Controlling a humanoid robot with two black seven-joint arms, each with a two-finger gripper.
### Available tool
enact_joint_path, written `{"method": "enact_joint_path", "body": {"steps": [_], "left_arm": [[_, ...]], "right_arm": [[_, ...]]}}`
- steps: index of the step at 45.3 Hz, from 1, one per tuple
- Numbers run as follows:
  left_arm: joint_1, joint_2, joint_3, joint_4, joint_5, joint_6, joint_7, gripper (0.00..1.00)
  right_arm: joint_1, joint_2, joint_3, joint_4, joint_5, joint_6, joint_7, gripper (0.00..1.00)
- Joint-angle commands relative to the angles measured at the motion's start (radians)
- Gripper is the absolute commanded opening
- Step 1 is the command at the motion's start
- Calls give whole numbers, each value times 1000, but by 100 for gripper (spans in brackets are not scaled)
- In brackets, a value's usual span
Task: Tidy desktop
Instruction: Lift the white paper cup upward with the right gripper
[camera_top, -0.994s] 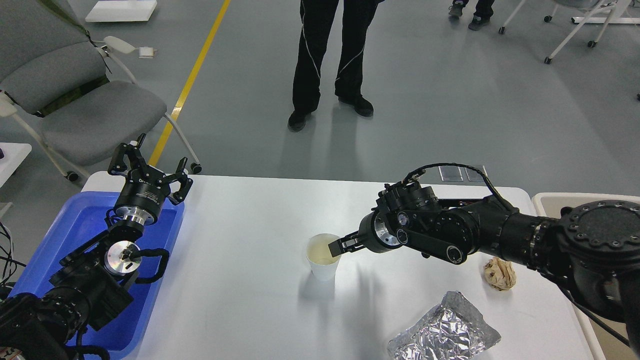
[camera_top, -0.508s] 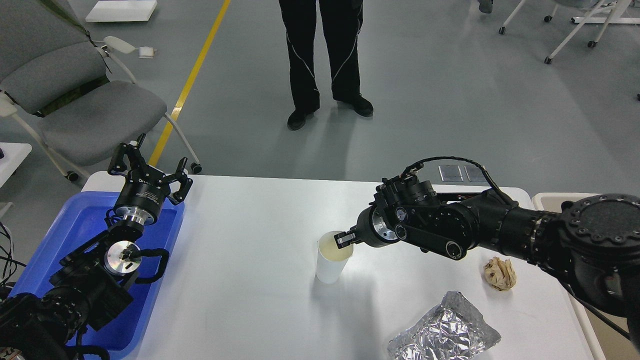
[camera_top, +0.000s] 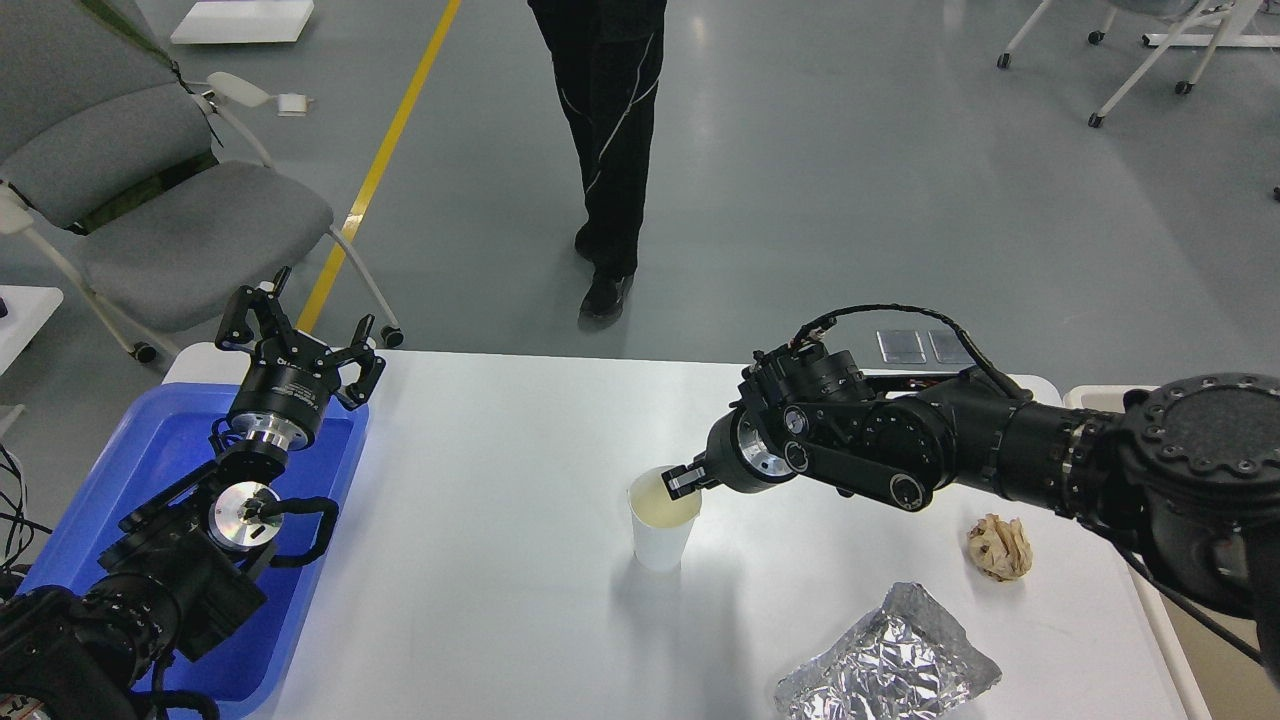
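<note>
White paper cup held just above desktop | right gripper pinching its rim, inner finger hiding | left gripper gaping, holding nothing

Cup hangs over mid desk, right tool at its right rim. Crumpled paper ball right of cup, foil packet near front edge, below ball. Tray on desk's left end, left tool above its back edge.
</note>
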Motion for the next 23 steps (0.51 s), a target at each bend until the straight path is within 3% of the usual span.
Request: {"method": "enact_joint_path", "body": {"steps": [1, 14, 23], "left_arm": [[0, 1, 0, 0, 0, 0, 0, 100], [0, -1, 0, 0, 0, 0, 0, 100], [0, 1, 0, 0, 0, 0, 0, 100]], "right_arm": [[106, 0, 10, 60, 40, 51, -24, 0], [342, -1, 13, 170, 161, 143, -38, 0], [469, -161, 19, 307, 200, 204, -36, 0]]}}
